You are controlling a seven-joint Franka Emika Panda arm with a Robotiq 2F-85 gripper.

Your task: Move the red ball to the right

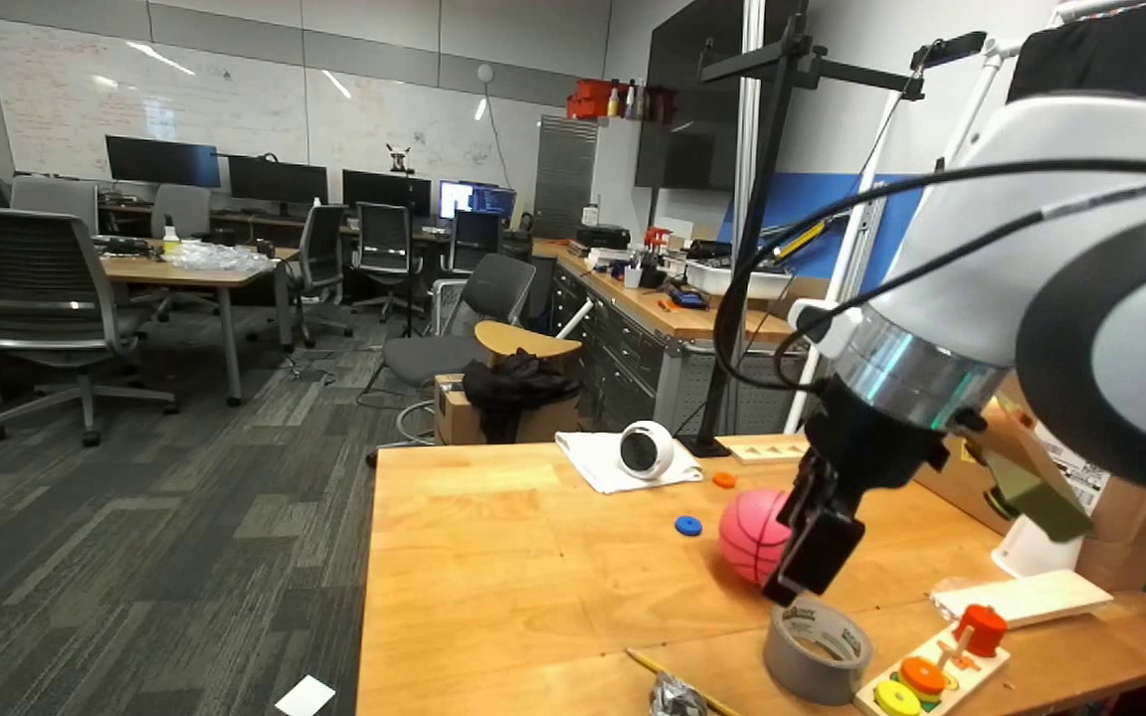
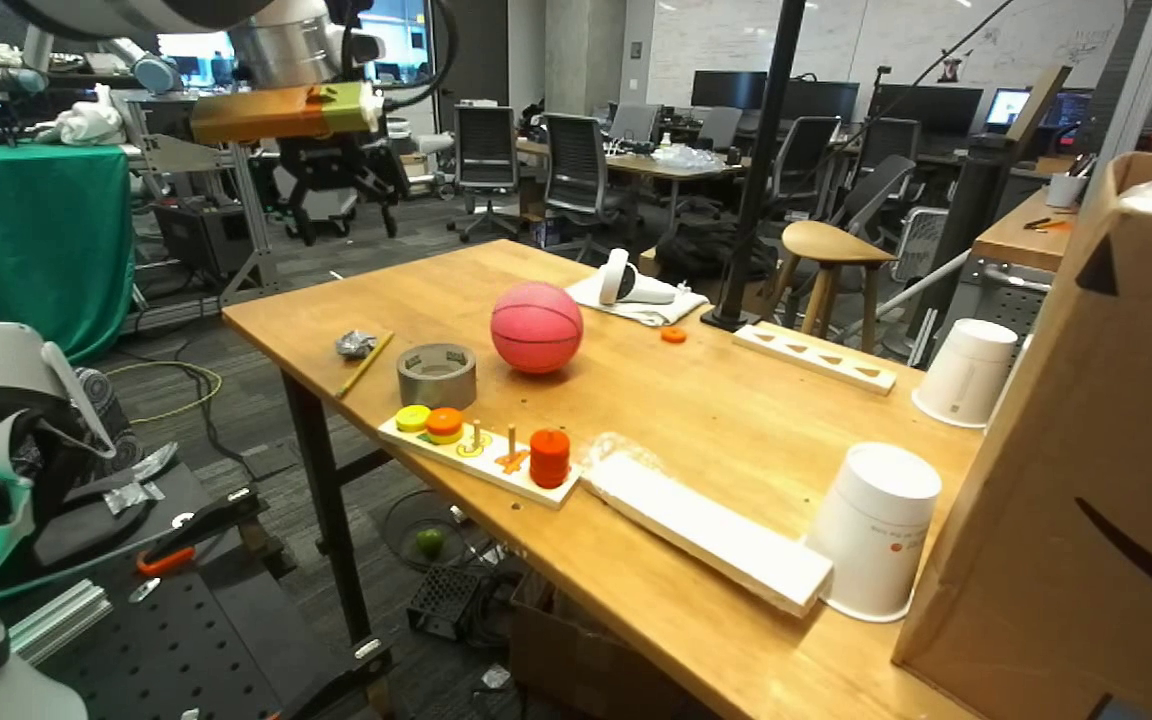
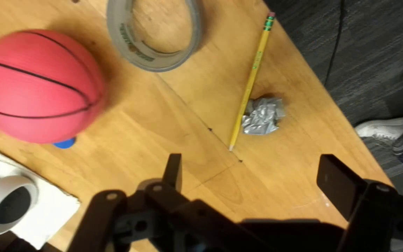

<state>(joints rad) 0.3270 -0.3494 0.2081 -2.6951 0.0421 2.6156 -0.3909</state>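
Note:
The red ball [image 2: 536, 328] is pinkish red with black seam lines and rests on the wooden table [image 2: 696, 400]. It also shows in an exterior view [image 1: 752, 535], where my gripper [image 1: 800, 552] covers part of its right side. In the wrist view the ball [image 3: 40, 87] is at the upper left, outside the jaws. My gripper [image 3: 250, 168] is open, with its fingers wide apart and only table surface between them. In an exterior view the gripper [image 2: 348, 215] hangs well above table height, apart from the ball.
A tape roll [image 2: 437, 377], a peg toy [image 2: 481, 455], a pencil [image 3: 250, 84] and crumpled foil [image 3: 263, 116] lie near the ball. A blue ring [image 1: 688, 525] and a white cloth with a white device [image 1: 645, 449] are on its other side. Cups [image 2: 876, 530] and a cardboard box [image 2: 1066, 450] stand farther off.

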